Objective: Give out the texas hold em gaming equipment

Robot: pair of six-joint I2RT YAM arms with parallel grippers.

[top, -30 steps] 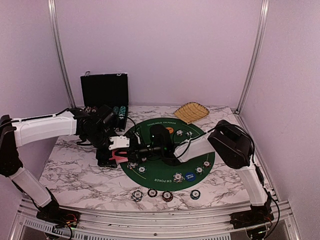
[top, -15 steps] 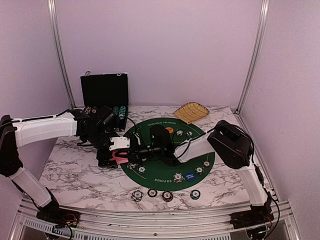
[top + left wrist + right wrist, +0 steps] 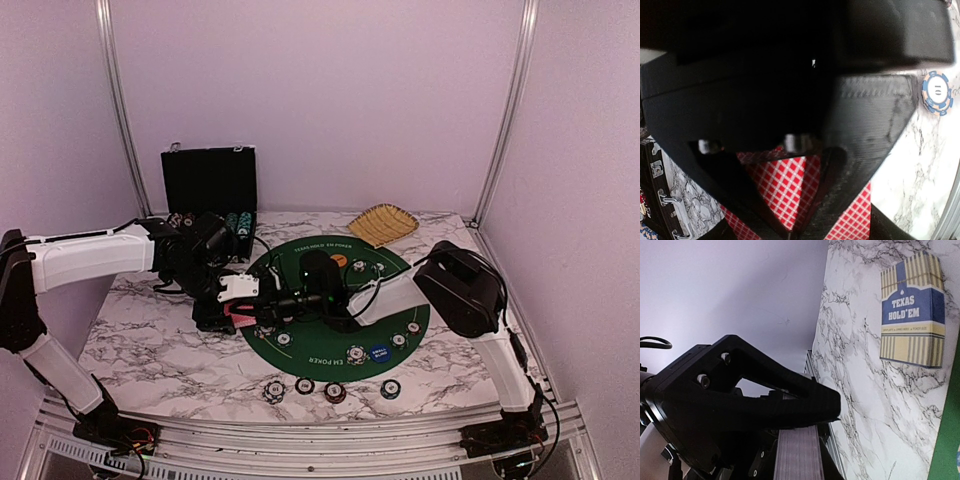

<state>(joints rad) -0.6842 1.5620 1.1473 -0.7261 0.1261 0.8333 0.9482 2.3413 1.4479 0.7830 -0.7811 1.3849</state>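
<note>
Grippers of both arms sit close together at the left edge of the round green mat (image 3: 300,345) on the marble surface (image 3: 150,340). Right gripper (image 3: 805,432) is clamped on a stack of playing cards (image 3: 797,455), seen edge-on between its fingers. Left gripper (image 3: 795,230) is still fairly wide open, its fingertips converging over a red-checked card (image 3: 785,190); whether it grips the card cannot be told. Striped poker chips (image 3: 335,392) lie in a row on the surface just near of the mat. Blue button (image 3: 378,352) lies on the mat's near part. Card box (image 3: 912,310) lies flat on the surface just off the mat.
</note>
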